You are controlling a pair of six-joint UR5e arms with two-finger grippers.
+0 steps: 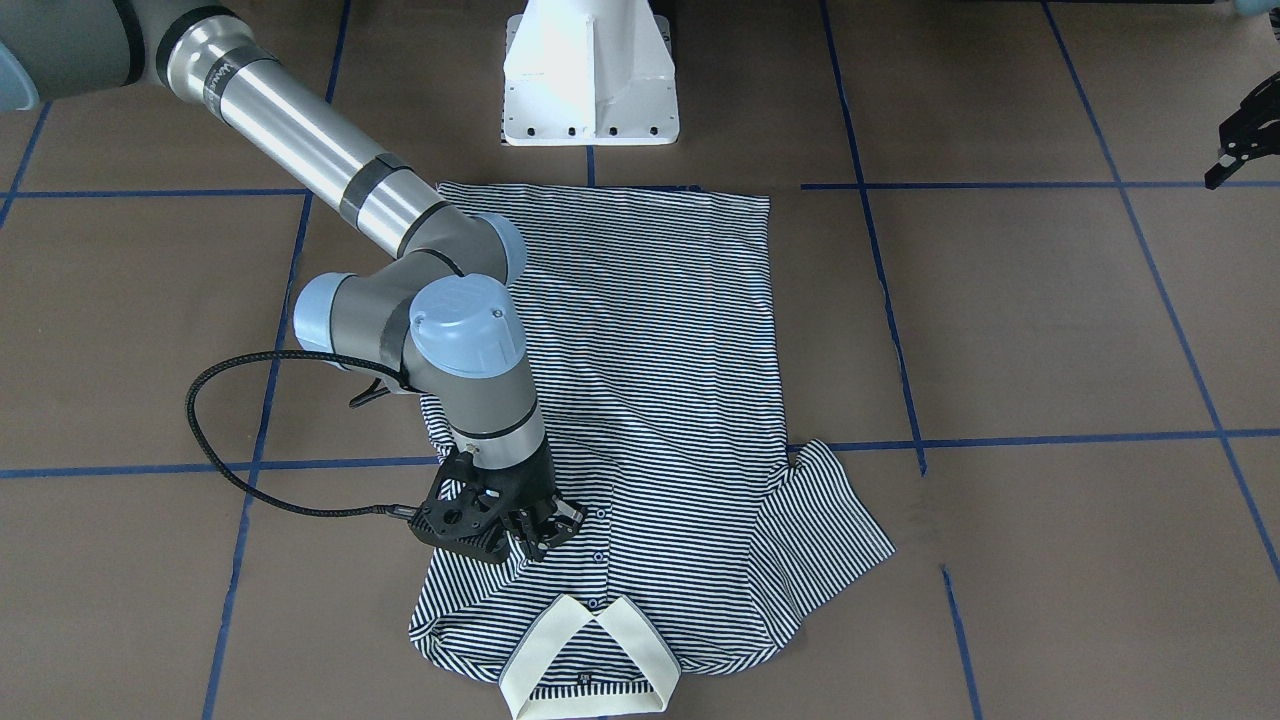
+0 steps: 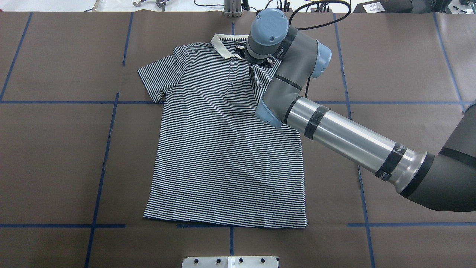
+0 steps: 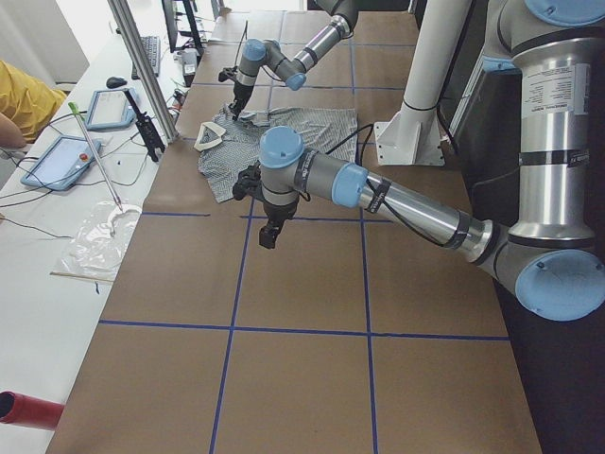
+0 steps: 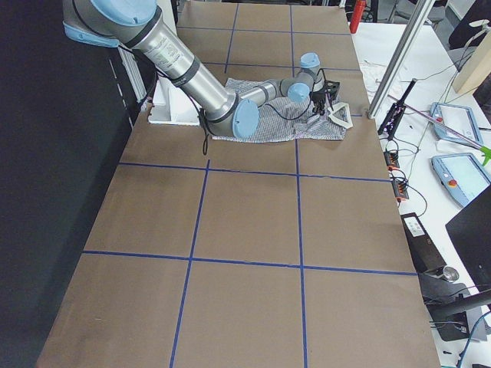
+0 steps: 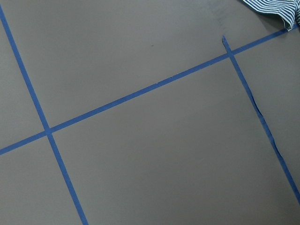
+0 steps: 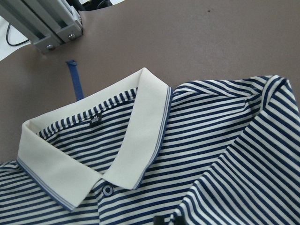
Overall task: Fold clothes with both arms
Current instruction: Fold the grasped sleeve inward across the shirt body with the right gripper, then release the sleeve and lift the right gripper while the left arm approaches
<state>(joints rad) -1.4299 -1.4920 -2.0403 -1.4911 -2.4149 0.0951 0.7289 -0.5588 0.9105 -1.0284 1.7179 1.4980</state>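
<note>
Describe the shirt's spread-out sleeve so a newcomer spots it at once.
Find the striped polo shirt on the brown table. From its cream collar go toward the robot's left: the sleeve fans out flat there. The opposite shoulder sits under the right gripper, no sleeve sticking out.

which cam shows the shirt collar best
Right wrist-mounted: the collar fills the frame, edge stripes and button clear. Front-facing shows it whole but smaller; overhead hides part behind the right arm; side views show it tiny; left wrist not at all.
</note>
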